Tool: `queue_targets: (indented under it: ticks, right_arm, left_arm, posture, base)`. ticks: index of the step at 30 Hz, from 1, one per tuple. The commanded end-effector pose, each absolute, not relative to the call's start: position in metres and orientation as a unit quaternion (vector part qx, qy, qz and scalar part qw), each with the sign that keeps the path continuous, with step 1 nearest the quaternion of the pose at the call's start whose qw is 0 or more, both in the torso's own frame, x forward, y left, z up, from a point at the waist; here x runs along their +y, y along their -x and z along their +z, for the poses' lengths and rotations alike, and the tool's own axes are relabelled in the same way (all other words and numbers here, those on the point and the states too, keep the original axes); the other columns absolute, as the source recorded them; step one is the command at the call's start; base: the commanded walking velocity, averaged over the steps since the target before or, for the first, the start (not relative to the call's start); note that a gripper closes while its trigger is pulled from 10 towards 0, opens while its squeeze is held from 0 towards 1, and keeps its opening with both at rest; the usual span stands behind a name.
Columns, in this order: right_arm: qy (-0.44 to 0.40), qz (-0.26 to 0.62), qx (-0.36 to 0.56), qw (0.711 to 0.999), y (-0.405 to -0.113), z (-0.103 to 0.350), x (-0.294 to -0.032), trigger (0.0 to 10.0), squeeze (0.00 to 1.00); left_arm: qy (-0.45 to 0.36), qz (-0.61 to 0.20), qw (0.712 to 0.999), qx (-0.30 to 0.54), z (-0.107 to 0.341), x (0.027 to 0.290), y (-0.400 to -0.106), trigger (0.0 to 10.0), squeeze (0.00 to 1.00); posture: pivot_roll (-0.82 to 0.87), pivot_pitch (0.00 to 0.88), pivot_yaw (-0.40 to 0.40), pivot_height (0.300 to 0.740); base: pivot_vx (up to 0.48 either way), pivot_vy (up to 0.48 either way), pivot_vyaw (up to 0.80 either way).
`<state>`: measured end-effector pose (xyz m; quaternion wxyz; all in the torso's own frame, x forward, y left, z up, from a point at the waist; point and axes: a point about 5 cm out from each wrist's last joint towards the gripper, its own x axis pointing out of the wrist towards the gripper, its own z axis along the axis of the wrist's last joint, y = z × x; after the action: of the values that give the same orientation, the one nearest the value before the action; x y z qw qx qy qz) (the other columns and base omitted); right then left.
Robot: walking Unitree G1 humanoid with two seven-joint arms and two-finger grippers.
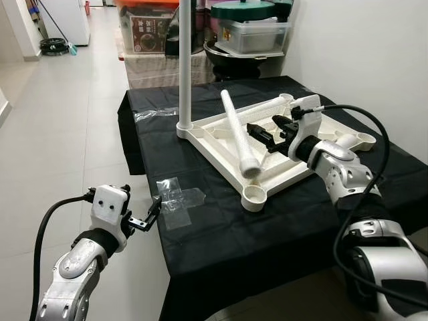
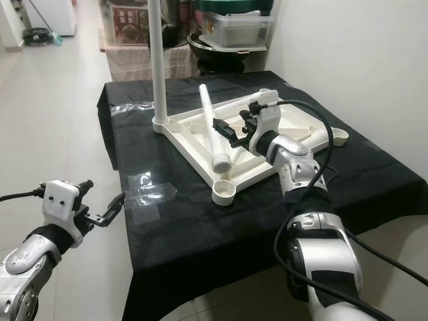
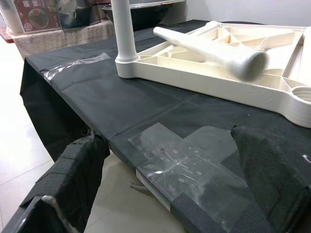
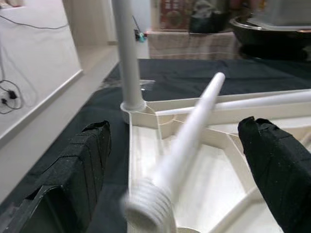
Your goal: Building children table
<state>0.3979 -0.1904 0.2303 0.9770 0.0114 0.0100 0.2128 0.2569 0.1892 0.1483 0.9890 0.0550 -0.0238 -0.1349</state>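
Note:
A white plastic table top (image 1: 212, 155) lies upside down on the black-clothed table (image 1: 221, 234). One white leg (image 1: 185, 67) stands upright in its far left corner socket. A loose leg (image 1: 239, 134) lies slanted across the ribs, its threaded end (image 4: 148, 204) toward me and blurred. Another leg (image 1: 264, 107) lies along the far rim. My right gripper (image 1: 259, 137) hovers open over the top, just right of the loose leg, which runs between its fingers (image 4: 73, 165) ahead of them. My left gripper (image 1: 148, 215) is open at the table's left edge, beside a patch of clear tape (image 1: 177, 200).
The near corner socket (image 1: 254, 195) and the right one (image 1: 364, 138) are empty. Storage boxes and pots (image 1: 254, 30) stand behind the table. Tiled floor (image 1: 60, 134) stretches to the left, with a mop base (image 1: 53, 45) far back.

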Motion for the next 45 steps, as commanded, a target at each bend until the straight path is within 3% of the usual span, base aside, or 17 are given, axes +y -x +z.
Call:
queue_targets:
  ticks: [1,8,16,30,37,45]
  right_arm:
    - [-0.009,0.194,0.001,0.981,-0.4,0.237,-0.194,10.0,0.0]
    - [-0.014,0.081,0.019,0.996,-0.401,0.225,-0.185,10.0,0.0]
    - [-0.056,0.051,0.091,0.993,-0.395,0.189,-0.163,10.0,0.0]
    - [-0.028,0.064,-0.032,0.997,-0.374,0.207,-0.131,10.0,0.0]
    - [0.065,0.087,-0.109,0.988,-0.36,0.216,-0.119,10.0,0.0]
    - [0.102,0.089,-0.125,0.983,-0.354,0.218,-0.115,10.0,0.0]
  left_arm:
    - [-0.058,-0.134,0.989,-0.019,0.147,0.192,-0.255,10.0,0.0]
    - [-0.057,-0.128,0.99,-0.022,0.149,0.194,-0.256,10.0,0.0]
    - [-0.048,-0.121,0.991,-0.029,0.152,0.195,-0.256,10.0,0.0]
    - [-0.027,-0.093,0.994,-0.058,0.16,0.195,-0.261,10.0,0.0]
    - [-0.027,-0.089,0.993,-0.066,0.163,0.197,-0.261,10.0,0.0]
    - [-0.022,-0.093,0.992,-0.079,0.166,0.194,-0.262,10.0,0.0]
  posture:
    - [0.07,0.0,-0.078,0.74]
    - [0.08,0.0,-0.074,0.74]
    - [0.08,0.0,-0.073,0.74]
    - [0.08,0.0,-0.07,0.74]
    - [0.08,0.0,-0.07,0.74]
    - [0.08,0.0,-0.07,0.74]
  base:
    - [0.0,0.0,0.0]
    - [0.0,0.0,0.0]
    - [0.0,0.0,0.0]
    - [0.0,0.0,0.0]
    - [0.0,0.0,0.0]
    - [0.3,0.0,0.1]
